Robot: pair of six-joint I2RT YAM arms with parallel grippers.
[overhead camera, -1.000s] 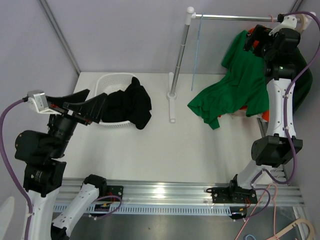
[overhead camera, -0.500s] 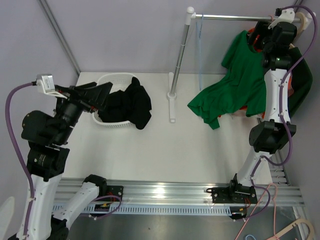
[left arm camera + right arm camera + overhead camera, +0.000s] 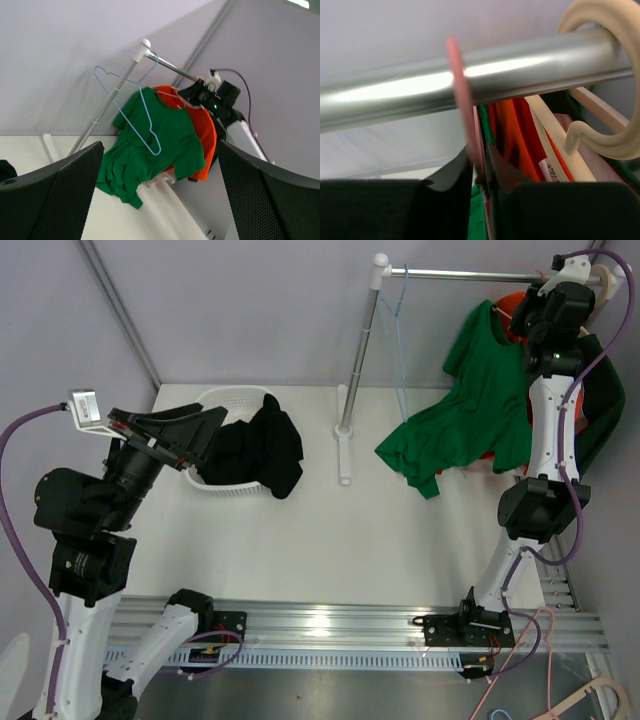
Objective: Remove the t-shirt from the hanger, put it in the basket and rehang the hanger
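Grey-walled bay, white bench (image 3: 400,540): one green t-shirt (image 3: 485,400) hangs below the clothes rail (image 3: 470,275), right claw (image 3: 480,167) pinched tight on one pink hanger (image 3: 459,85) under it; left claw (image 3: 160,145) gapes empty, well left of the rail.

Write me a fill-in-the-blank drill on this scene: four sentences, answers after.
The garment draped over the white basket is ___. The bare wire hanger on the rail is ___. The left tool is ___, holding nothing. The right tool pinches a hanger hook whose colour is ___.
Missing words: black; blue; open; pink.
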